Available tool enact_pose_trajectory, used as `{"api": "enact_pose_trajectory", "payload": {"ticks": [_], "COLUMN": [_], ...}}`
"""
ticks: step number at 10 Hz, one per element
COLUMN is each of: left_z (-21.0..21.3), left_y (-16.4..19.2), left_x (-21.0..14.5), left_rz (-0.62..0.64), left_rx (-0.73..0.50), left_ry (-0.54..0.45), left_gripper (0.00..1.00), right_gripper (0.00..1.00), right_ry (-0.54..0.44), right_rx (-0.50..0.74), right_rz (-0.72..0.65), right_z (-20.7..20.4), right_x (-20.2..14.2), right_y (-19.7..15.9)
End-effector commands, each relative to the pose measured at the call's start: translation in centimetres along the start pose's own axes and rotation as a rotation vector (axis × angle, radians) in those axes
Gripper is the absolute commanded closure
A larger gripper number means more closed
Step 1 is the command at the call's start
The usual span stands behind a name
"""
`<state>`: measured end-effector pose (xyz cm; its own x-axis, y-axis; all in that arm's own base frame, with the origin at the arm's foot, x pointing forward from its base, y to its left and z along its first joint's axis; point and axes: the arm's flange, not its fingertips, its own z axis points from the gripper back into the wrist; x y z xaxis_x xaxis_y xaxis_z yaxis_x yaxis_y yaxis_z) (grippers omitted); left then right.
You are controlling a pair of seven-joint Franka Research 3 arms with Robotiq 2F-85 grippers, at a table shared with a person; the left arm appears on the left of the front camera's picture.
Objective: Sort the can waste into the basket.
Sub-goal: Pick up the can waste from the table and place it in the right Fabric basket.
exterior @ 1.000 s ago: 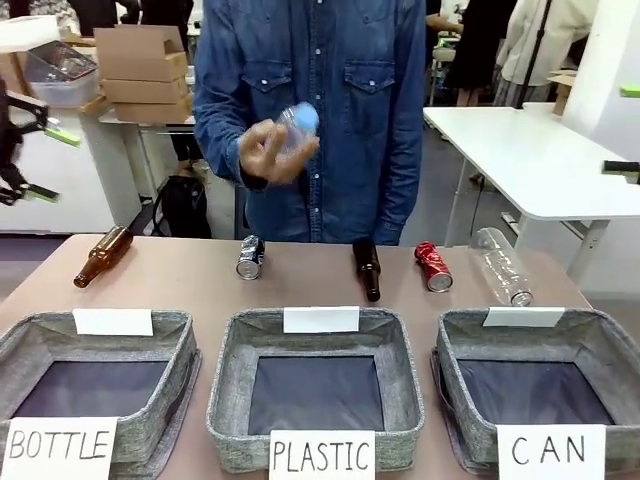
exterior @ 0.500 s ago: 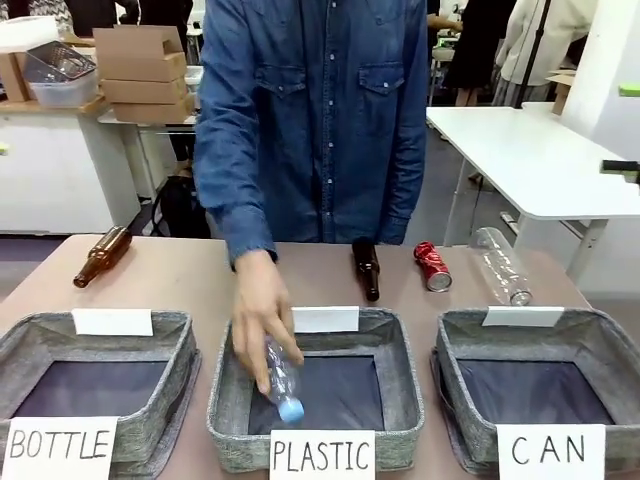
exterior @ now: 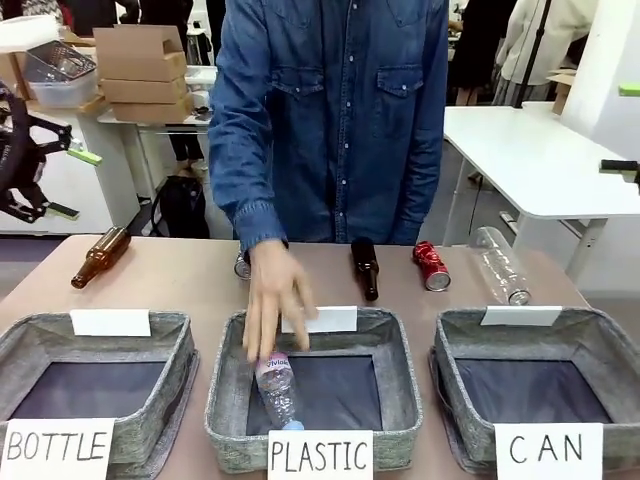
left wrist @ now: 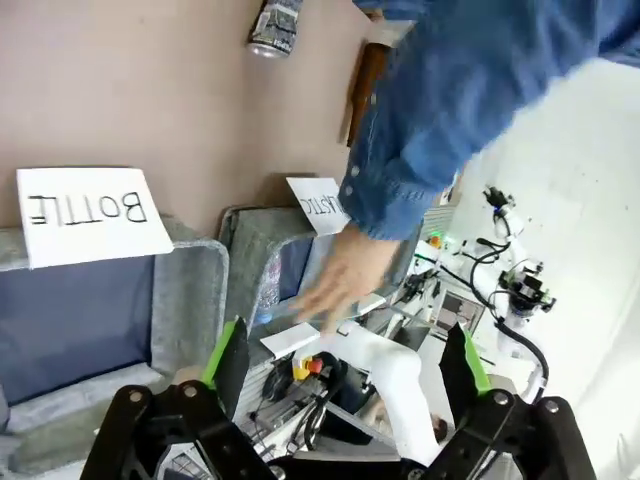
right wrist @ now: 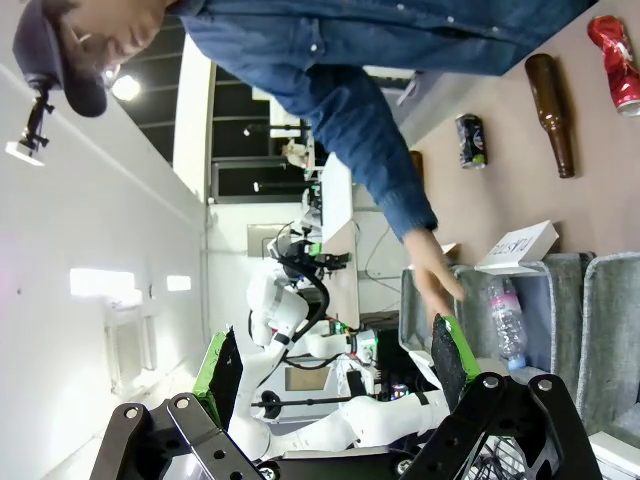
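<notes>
The red can (exterior: 432, 266) lies on the far side of the table, behind the grey basket signed "CAN" (exterior: 598, 326) at the right. The dark can (exterior: 241, 266) lies farther left, partly hidden by the person's sleeve; it also shows in the left wrist view (left wrist: 275, 24) and, with the red can (right wrist: 615, 58), in the right wrist view. My left gripper (exterior: 72, 183) hangs open above the table's left edge, far from both cans. Its fingers stand wide apart, empty (left wrist: 345, 360). The right gripper (right wrist: 335, 365) is open and empty too.
The person's hand (exterior: 272, 300) hovers over the middle "PLASTIC" basket (exterior: 225, 370), where a clear bottle (exterior: 279, 392) lies. Two brown bottles (exterior: 100, 256) (exterior: 366, 268) and another clear bottle (exterior: 500, 265) lie along the far side. The "BOTTLE" basket (exterior: 175, 335) stands at the left.
The person brought the clear bottle down into the PLASTIC basket and let it go. My left gripper left the picture's left edge, then came back. Both grippers stay open.
</notes>
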<state>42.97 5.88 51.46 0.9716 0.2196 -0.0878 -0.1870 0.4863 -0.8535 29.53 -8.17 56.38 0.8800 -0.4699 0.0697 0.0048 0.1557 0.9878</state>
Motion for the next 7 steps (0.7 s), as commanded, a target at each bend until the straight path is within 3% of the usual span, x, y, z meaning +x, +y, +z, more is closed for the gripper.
{"api": "enact_pose_trajectory", "payload": {"ticks": [1,3,4,6,7], "left_z": [3.8,5.3,4.4,0.5,-2.8], "left_y": [0.6,1.2,0.5,-2.9,-5.2], "left_x": [-4.3,-8.1,-8.3,-5.2,-1.9], "left_rz": [-0.028,-0.052,-0.073,-0.098,-0.11], "left_rx": [-0.036,-0.074,-0.047,0.091,0.19], "left_ry": [-0.068,-0.17,-0.171,-0.128,-0.079], "left_gripper": [0.0,0.0,0.0,0.0,0.0], "right_gripper": [0.0,0.0,0.0,0.0,0.0], "right_ry": [0.0,0.0,0.0,0.0,0.0], "right_rx": [0.016,0.016,0.016,0.016,0.016], "right_rz": [-0.001,-0.001,-0.001,-0.001,-0.001], "right_z": [-0.1,-0.1,-0.1,-0.1,-0.1], "right_x": [0.1,0.1,0.1,0.1,0.1], "right_y": [0.3,0.3,0.3,0.3,0.3]}}
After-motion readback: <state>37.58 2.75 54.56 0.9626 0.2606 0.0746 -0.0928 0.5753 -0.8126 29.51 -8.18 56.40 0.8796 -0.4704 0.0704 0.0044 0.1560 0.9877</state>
